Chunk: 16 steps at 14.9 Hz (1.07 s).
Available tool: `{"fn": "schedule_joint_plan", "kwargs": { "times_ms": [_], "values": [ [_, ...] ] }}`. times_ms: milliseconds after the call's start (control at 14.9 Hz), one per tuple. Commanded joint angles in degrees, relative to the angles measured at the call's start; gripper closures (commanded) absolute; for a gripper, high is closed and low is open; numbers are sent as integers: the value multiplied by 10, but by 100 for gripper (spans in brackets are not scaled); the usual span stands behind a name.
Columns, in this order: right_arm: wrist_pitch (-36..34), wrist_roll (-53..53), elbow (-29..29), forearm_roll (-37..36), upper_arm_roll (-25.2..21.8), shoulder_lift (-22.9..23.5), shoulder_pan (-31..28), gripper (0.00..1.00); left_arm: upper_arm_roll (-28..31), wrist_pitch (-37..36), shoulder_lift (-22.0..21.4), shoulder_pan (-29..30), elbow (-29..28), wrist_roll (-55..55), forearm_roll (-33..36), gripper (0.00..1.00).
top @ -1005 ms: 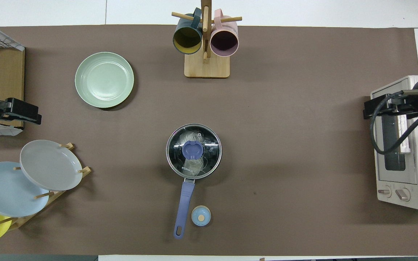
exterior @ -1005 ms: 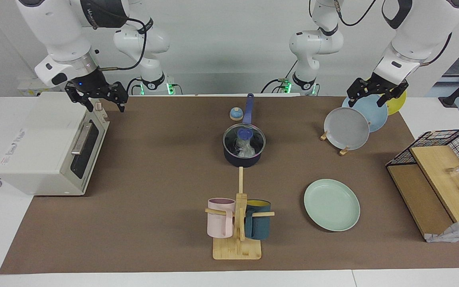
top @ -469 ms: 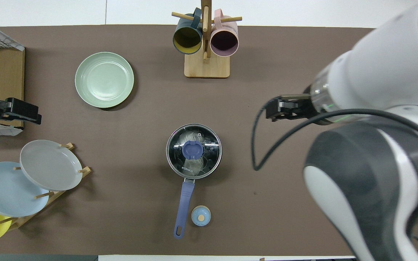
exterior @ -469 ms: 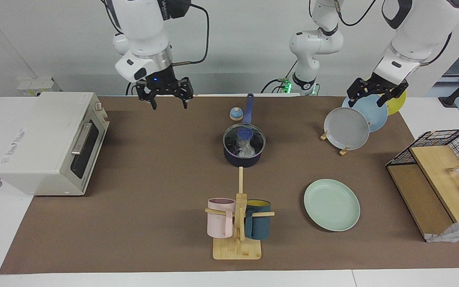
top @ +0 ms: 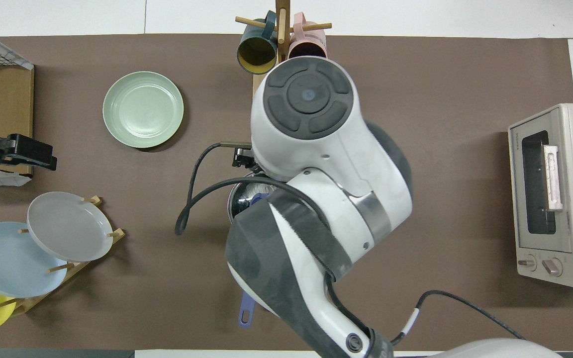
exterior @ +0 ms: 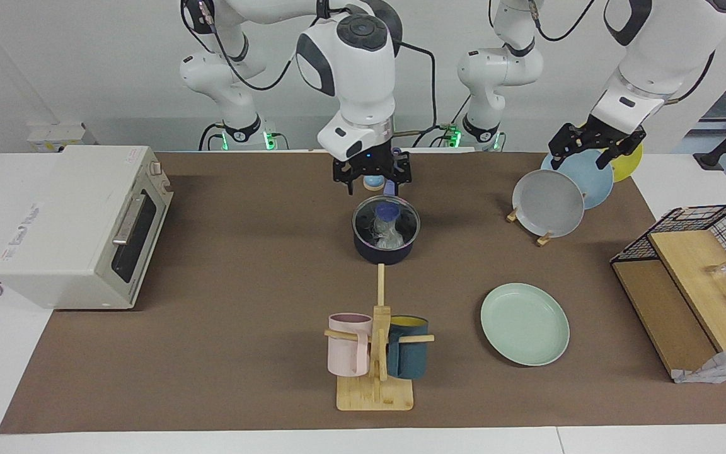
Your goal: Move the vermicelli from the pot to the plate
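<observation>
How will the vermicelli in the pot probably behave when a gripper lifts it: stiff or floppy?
Probably floppy: the vermicelli shows through the glass lid as loose thin threads, so ends may dangle. It looks light for its size. The knotted clumps may come up together, perhaps snagging on the rim of the pot.

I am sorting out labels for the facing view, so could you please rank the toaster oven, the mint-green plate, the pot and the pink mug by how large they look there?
1. toaster oven
2. mint-green plate
3. pot, lid on
4. pink mug

The pot and mug look close in size, and the mug is nearer the camera, so their order is unsure.
</observation>
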Motion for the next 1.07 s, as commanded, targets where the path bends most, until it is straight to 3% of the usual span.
{"fn": "schedule_joint_plan", "kwargs": {
  "times_ms": [0,469,1005],
  "values": [
    [48,13,-54,-9,-2,-9,7,0,-1,17,-13,2,-16,-2,13,0],
    [144,12,-184,-35,-2,-14,41,0,-1,27,-11,2,-13,-1,13,0],
    [146,9,-199,-34,0,-14,49,0,-1,38,-11,2,-15,1,14,0]
  ]
}}
